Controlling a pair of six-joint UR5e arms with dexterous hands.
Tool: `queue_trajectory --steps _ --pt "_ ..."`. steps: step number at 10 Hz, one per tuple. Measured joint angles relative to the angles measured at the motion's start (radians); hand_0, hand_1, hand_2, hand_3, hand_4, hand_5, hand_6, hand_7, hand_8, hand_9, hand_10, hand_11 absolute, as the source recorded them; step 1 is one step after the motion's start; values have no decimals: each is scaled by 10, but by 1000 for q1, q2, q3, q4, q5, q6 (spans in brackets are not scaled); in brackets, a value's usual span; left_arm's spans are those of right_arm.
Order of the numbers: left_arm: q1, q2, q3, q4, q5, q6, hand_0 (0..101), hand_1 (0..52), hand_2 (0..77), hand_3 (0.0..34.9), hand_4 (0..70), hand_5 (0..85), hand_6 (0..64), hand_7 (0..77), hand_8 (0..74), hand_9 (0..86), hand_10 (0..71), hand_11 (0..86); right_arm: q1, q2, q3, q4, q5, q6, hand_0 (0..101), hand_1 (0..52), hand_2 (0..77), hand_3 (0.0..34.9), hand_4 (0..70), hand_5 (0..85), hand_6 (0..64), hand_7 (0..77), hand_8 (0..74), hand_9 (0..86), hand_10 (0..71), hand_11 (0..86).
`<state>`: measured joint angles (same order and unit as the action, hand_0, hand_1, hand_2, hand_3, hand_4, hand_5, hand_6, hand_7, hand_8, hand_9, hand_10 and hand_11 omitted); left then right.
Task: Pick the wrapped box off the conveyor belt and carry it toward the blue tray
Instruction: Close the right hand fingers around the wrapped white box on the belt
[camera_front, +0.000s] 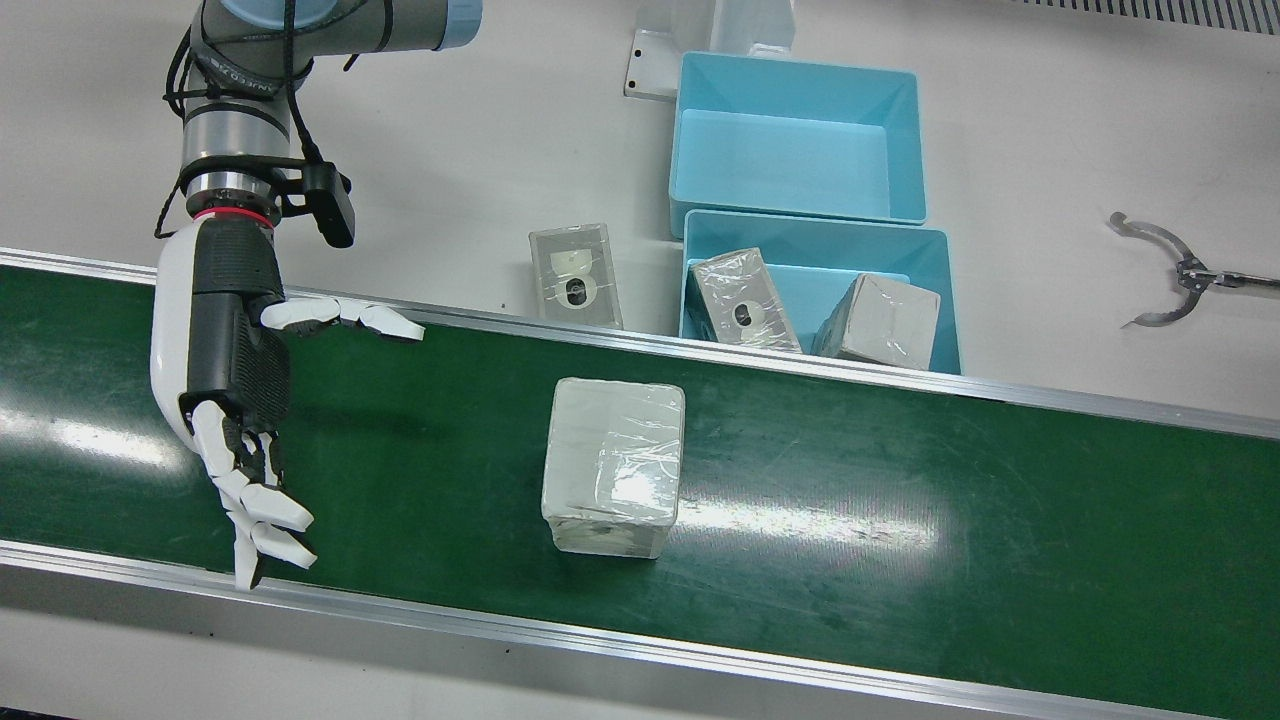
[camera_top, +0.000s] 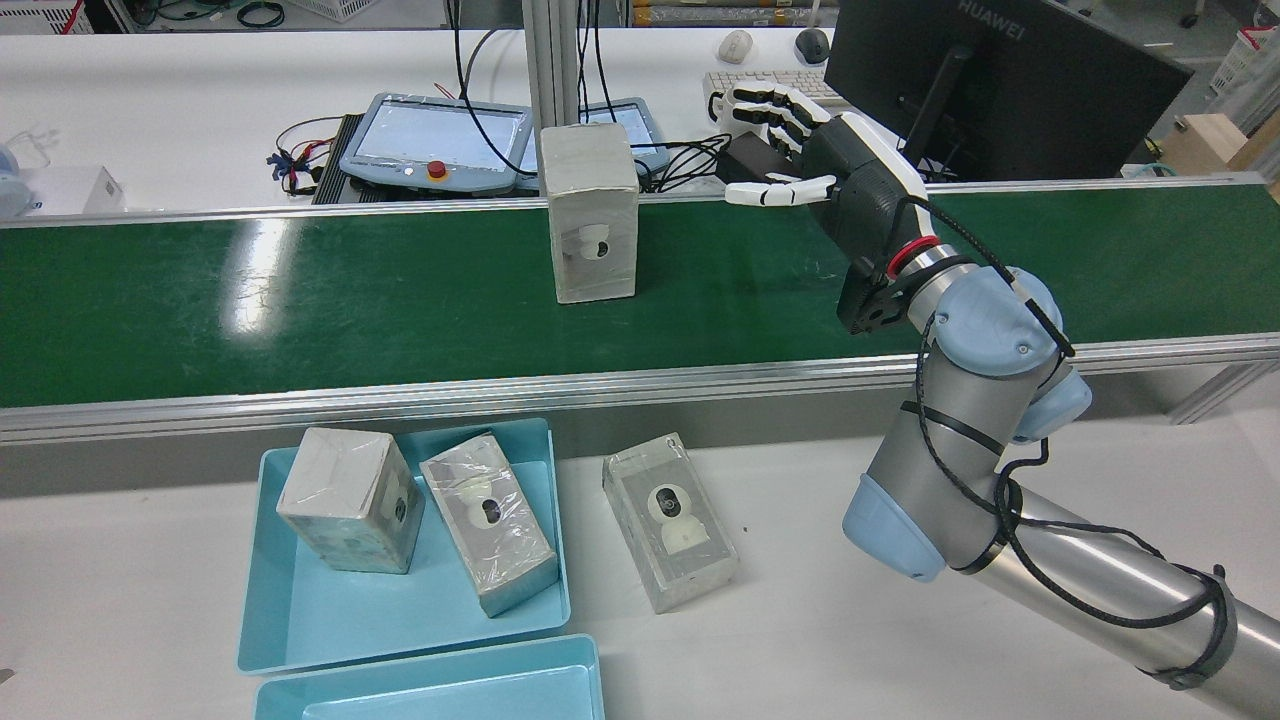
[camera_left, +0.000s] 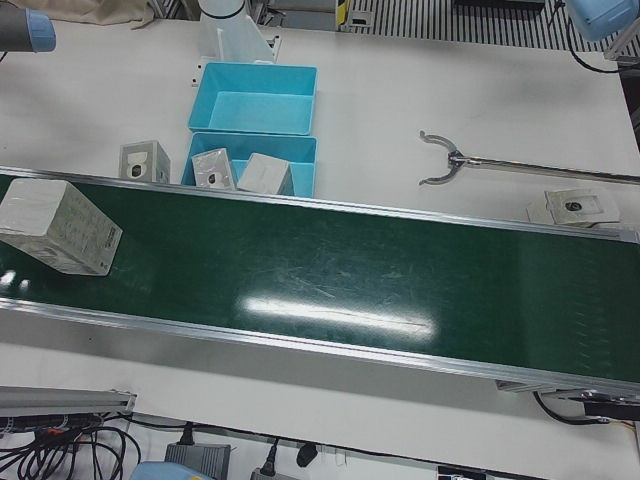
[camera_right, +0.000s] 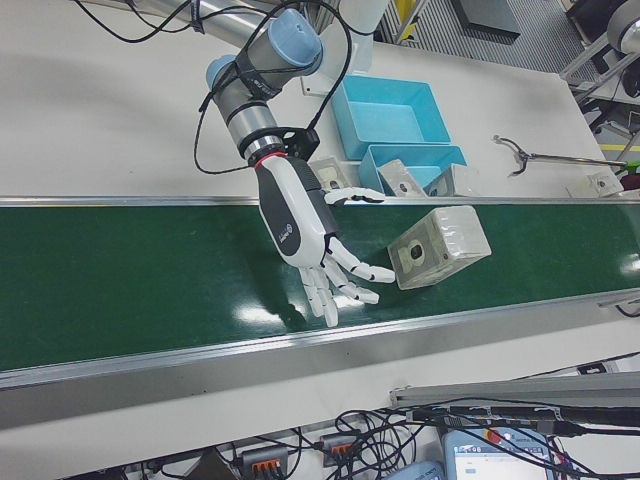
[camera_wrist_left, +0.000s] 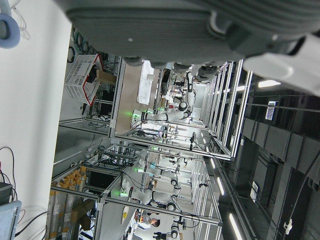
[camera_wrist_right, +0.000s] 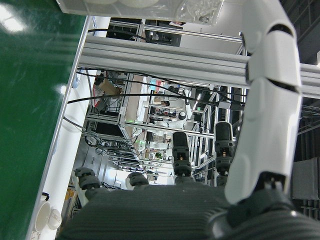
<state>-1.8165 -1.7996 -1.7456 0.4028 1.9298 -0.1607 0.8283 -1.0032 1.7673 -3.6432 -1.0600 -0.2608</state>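
The wrapped box (camera_front: 614, 465) stands on the green conveyor belt (camera_front: 900, 500), also seen in the rear view (camera_top: 592, 215) and right-front view (camera_right: 438, 245). My right hand (camera_front: 235, 360) hovers over the belt beside the box, well apart from it, open with fingers spread (camera_top: 850, 190) (camera_right: 305, 225). Its thumb takes up the right side of the right hand view, where the box's edge (camera_wrist_right: 140, 7) shows at the top. The blue tray (camera_front: 930, 250) beside the belt holds two wrapped boxes (camera_top: 262, 560). The left hand's palm (camera_wrist_left: 175, 25), thumb and fingertips show.
An empty second blue tray (camera_front: 780, 160) lies behind the first. Another wrapped box (camera_front: 575, 275) lies on the table next to the trays. A metal grabber tool (camera_front: 1165, 270) rests on the table farther along. A monitor (camera_top: 1000, 90) and teach pendants (camera_top: 435, 135) stand beyond the belt.
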Motion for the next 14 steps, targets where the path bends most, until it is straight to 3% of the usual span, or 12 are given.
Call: queue_trajectory --steps 14 --pt "0 0 0 0 0 0 0 0 5 0 0 5 0 5 5 0 5 0 -14 0 -36 17 0 4 455 125 180 301 153 245 0 229 0 27 38 71"
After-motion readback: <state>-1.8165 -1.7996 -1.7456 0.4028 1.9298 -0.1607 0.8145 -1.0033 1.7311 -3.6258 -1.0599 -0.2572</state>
